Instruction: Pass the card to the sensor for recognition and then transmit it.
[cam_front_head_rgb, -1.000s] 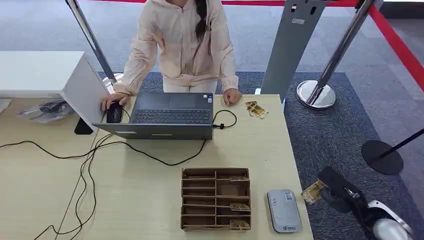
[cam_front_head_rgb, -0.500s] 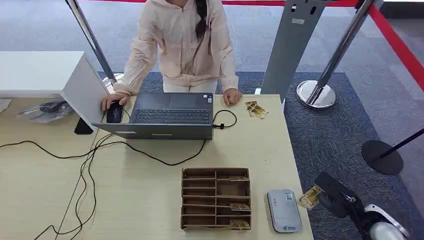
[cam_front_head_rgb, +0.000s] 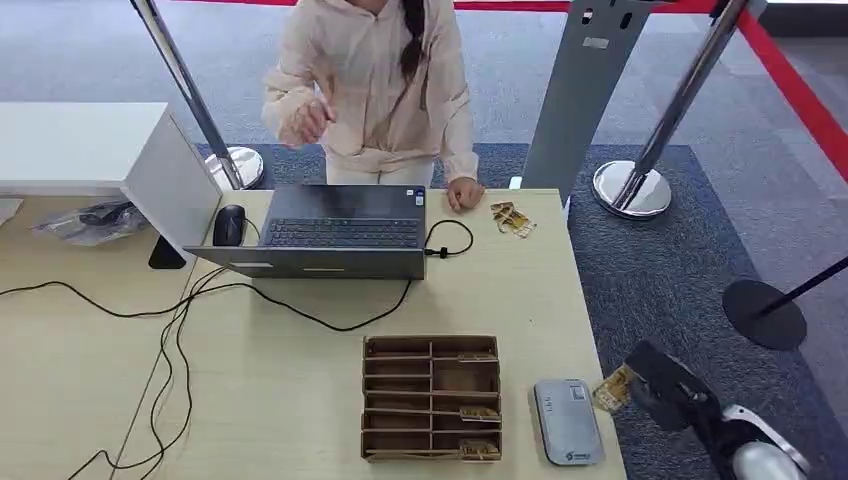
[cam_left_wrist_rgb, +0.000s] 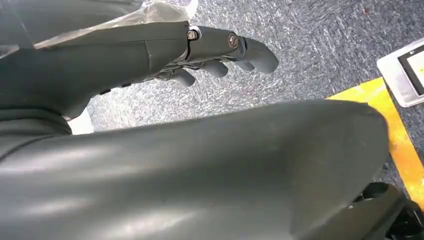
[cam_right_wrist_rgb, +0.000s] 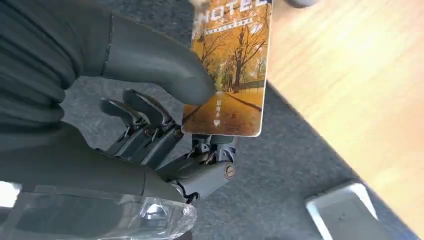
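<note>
- Currently the step in hand looks like presenting the card: the right hand (cam_front_head_rgb: 668, 388) pinches an autumn-printed orange key card (cam_front_head_rgb: 610, 390) between thumb and fingers, just off the wooden surface (cam_front_head_rgb: 300, 400) edge, beside the flat grey rounded card sensor (cam_front_head_rgb: 567, 421).
- Next, I judge, the card must travel inward and settle flat over the sensor's top, then go on to the person in the pale jacket (cam_front_head_rgb: 370, 80) behind the grey laptop (cam_front_head_rgb: 335, 232).
- Meanwhile the left hand (cam_left_wrist_rgb: 220, 55) hangs over carpet, fingers loosely curled and holding nothing.
- Nearby, the brown cardboard divided tray (cam_front_head_rgb: 432, 397) holds a few similar cards in its right-hand slots; other slots look bare.
</note>
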